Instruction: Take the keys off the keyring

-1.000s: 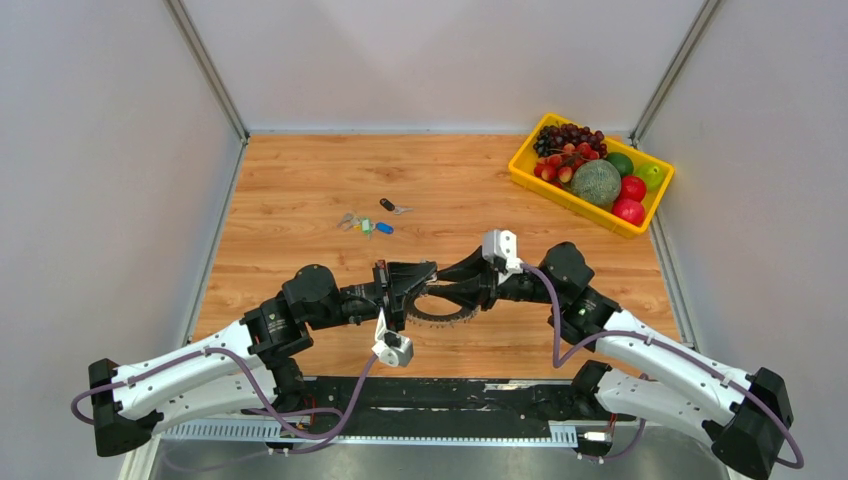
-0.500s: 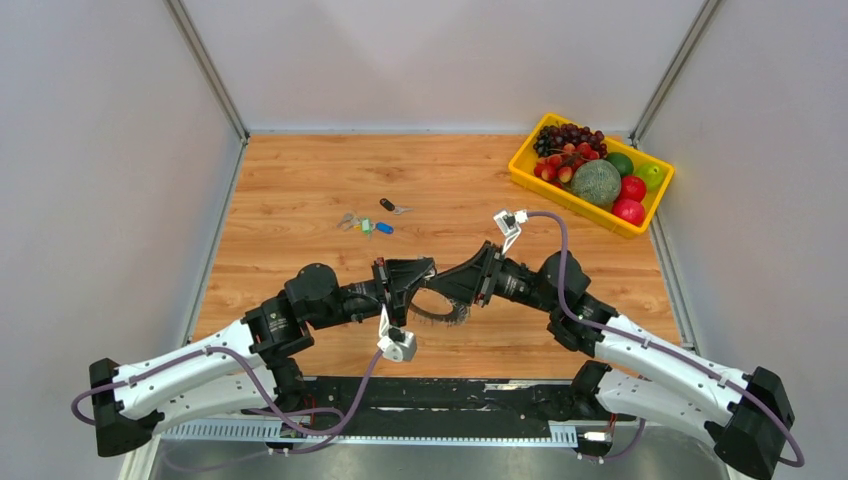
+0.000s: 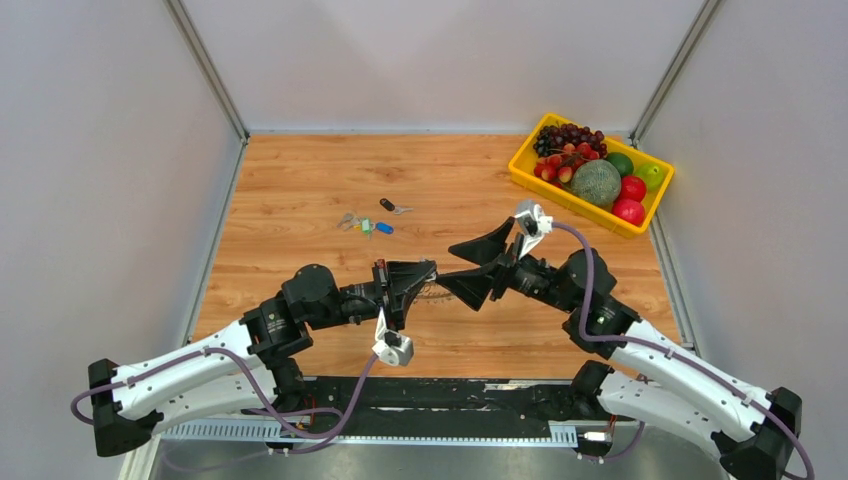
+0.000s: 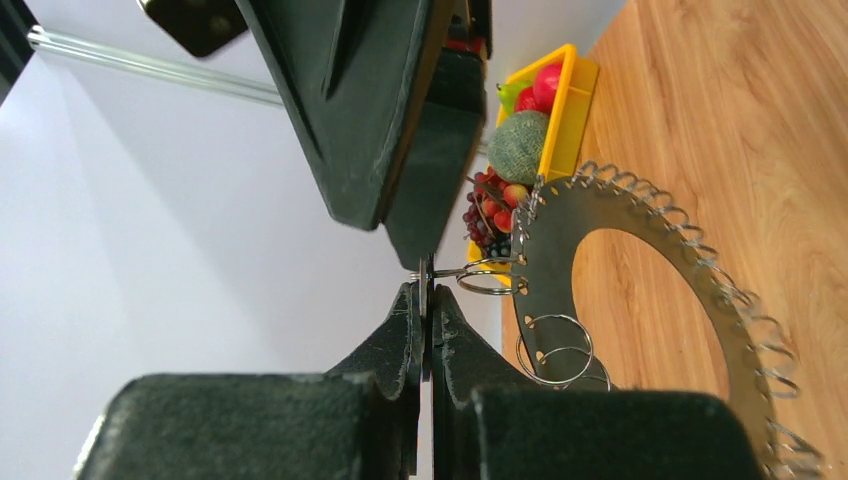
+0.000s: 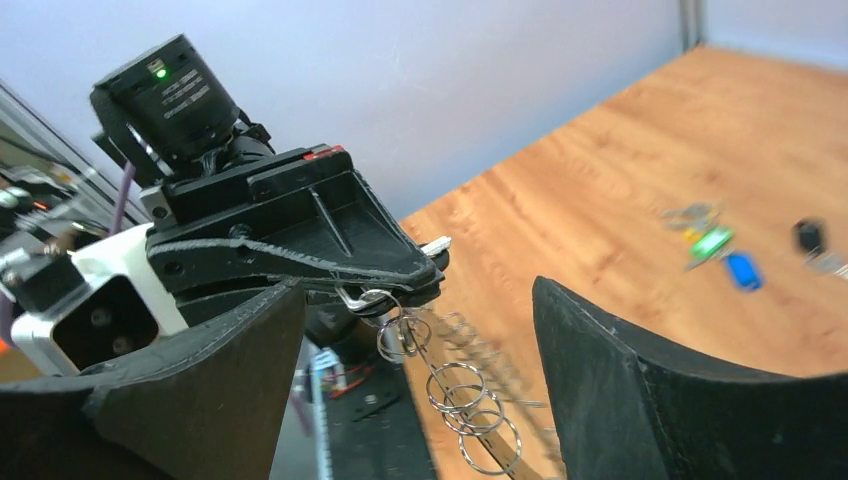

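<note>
The left gripper (image 3: 420, 272) is pinched tight on the thin silver blade of a key (image 4: 426, 282). A small wire split ring joins the key to the keyring (image 4: 548, 260), a flat grey metal plate with a coiled, toothed rim, hanging clear of the wooden table (image 3: 300, 180). At its 3 o'clock the right gripper (image 3: 446, 264) gapes wide, its black wedge-shaped fingers holding nothing. Loose keys (image 3: 365, 224) lie at 11 o'clock, and a yellow fruit tray (image 3: 520, 165) sits at 1 o'clock

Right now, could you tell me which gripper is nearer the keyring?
Left. The left gripper clamps a key linked to the keyring; the right gripper faces it, open, gripping nothing.
</note>
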`<state>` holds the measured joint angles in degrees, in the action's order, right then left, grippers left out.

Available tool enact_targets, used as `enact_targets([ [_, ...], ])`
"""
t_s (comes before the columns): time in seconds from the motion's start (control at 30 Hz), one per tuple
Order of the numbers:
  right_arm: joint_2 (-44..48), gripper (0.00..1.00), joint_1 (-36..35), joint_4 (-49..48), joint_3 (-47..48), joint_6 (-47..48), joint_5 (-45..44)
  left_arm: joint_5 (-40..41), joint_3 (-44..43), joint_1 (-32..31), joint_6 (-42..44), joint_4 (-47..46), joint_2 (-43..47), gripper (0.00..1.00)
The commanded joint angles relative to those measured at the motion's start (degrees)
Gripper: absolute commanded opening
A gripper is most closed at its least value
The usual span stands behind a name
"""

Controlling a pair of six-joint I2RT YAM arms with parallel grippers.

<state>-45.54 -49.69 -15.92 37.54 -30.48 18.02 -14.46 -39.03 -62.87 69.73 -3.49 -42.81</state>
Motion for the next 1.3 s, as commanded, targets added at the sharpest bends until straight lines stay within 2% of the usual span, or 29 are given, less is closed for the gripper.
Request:
enact_targets([
  [0.0,3.24,0.83,0.16,0.71,1.39,18.68,-0.12,-2.28,-2.37,-0.25,-0.47,-2.75,1.26,0.0],
  [0.07,3.21,0.76,0.16,1.07,1.6,21.66,0.11,-2.51,-2.37,-0.18,-0.48,-2.75,1.23,0.0],
  [0.23,1.47,0.51,0.17,2.09,2.16,27.75,2.31,-2.85,-2.46,-0.21,-0.54,-2.64,1.49,0.0],
  [0.37,-0.78,0.49,0.15,2.34,2.57,31.87,6.8,-3.06,-2.46,-0.18,-0.62,-2.66,1.59,0.0],
  [0.53,-2.69,0.51,0.18,1.63,2.92,32.69,12.72,-2.97,-2.46,-0.23,-0.65,-2.59,1.53,0.0],
  [1.03,-2.31,0.5,0.19,-1.46,1.22,32.35,18.04,-3.04,-2.46,-0.19,-0.63,-2.64,1.53,0.0],
  [1.13,-2.85,0.45,0.19,-3.47,0.9,31.31,18.09,-3.36,-2.46,-0.18,-0.73,-2.65,1.42,0.0],
  [1.27,-4.3,0.25,0.18,-6.02,0.98,28.83,18.89,-3.36,-2.46,-0.22,-0.78,-2.7,1.39,0.0],
])
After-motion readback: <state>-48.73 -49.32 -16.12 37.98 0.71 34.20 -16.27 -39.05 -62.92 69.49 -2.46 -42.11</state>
